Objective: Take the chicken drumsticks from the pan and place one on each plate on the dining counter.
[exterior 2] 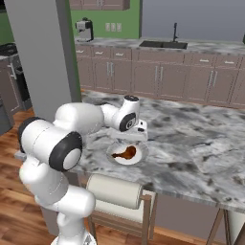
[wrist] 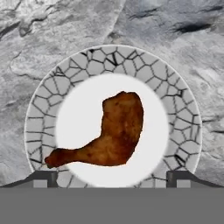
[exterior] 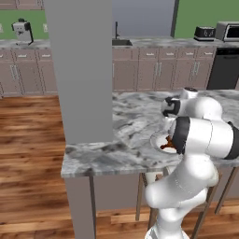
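A browned chicken drumstick (wrist: 114,131) lies on a round white plate (wrist: 109,61) with a cracked-tile rim, on the marbled dining counter (exterior 2: 191,139). In the right base view the drumstick (exterior 2: 127,153) rests in the plate (exterior 2: 113,156) near the counter's front edge. It also shows on the plate (exterior: 158,138) in the left base view, as the drumstick (exterior: 166,145) half behind my arm. My gripper (wrist: 111,178) hangs directly above the plate, open, with its fingertips (wrist: 43,177) apart on either side and nothing between them. The gripper (exterior 2: 130,139) is clear of the meat. The pan is out of view.
A square grey pillar (exterior: 79,70) rises from the counter's left end. A chair back (exterior 2: 115,191) stands under the front edge below the plate. Bare marbled surface stretches right of the plate. The far kitchen counter holds a sink (exterior 2: 162,44) and a coffee machine (exterior 2: 85,28).
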